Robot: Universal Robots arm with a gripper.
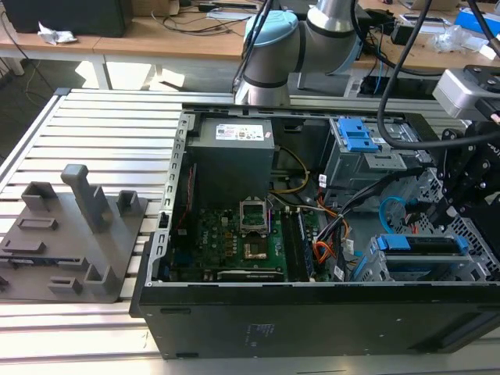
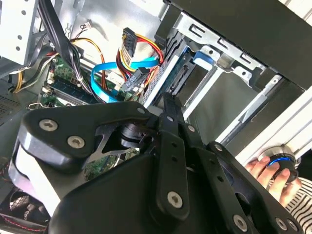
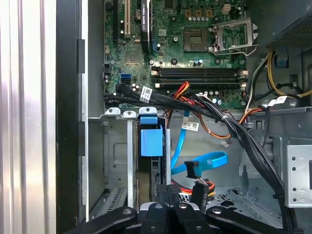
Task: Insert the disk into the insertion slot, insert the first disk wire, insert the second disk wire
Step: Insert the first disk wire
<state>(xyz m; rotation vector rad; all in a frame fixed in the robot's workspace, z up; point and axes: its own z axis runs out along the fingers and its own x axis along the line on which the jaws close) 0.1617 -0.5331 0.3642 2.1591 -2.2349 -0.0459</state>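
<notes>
The disk [image 1: 420, 244], grey in a bright blue carrier, sits inside the silver perforated insertion slot [image 1: 478, 238] at the case's front right corner. In the first wrist view the blue end of the disk [image 3: 151, 139] shows between the walls of the insertion slot [image 3: 115, 146]. My gripper [image 1: 451, 205] hangs just over the disk's rear end, its fingers pressed together with nothing seen between them. In both wrist views the gripper [image 3: 168, 194] [image 2: 168, 103] points at the disk [image 2: 202, 55]. A blue disk wire [image 3: 201, 163] and a red, yellow and black wire bundle [image 3: 196, 186] lie loose beside it.
The open computer case [image 1: 234, 312] lies on a slatted aluminium table. A grey cage with a blue latch [image 1: 356, 134] stands behind the slot. Black cable bundles [image 3: 234, 131] cross the case. A person's hand [image 2: 261, 169] rests on a round blue-ringed button. A grey fixture [image 1: 74, 234] stands at the exterior view's left.
</notes>
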